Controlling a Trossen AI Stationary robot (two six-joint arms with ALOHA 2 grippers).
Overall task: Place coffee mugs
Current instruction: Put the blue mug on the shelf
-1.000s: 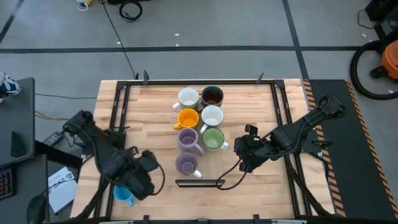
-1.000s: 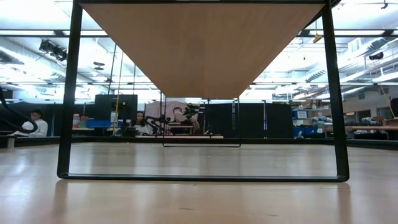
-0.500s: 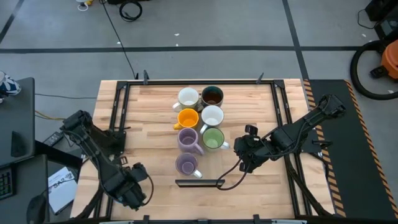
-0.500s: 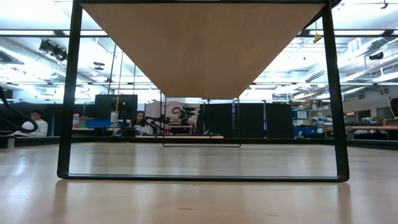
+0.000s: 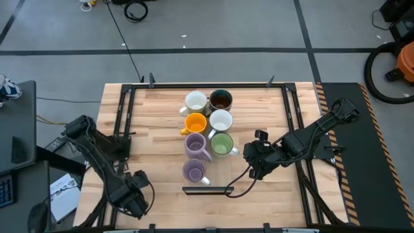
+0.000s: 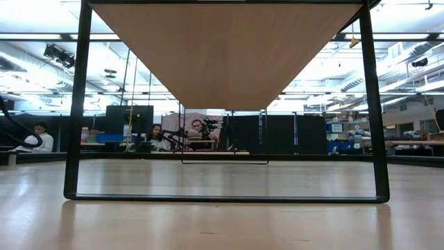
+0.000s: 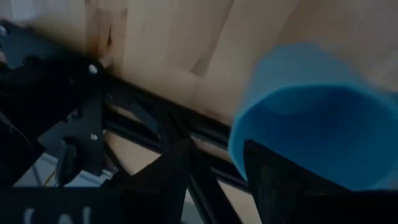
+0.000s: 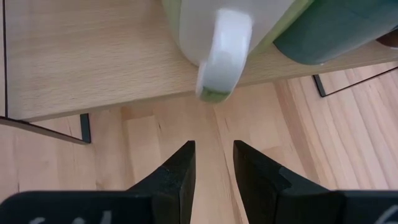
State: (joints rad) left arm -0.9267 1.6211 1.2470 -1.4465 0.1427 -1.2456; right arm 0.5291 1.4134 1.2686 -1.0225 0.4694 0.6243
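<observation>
Glossy round blue mug near left pincer; right pincer apart.

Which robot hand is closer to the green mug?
The right one. The right gripper sits just beside the green mug, its open fingers facing the handle. The left gripper is far off at the table's front left corner, at the light blue mug.

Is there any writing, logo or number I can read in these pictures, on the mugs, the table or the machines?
None can be read.
White paper sheet beside the wooden table: dark print, too small to read.
Left wrist view, bottom edge: pale marks, cut off, unreadable.
The ceramic mugs, such as the orange mug, carry no lettering.
</observation>
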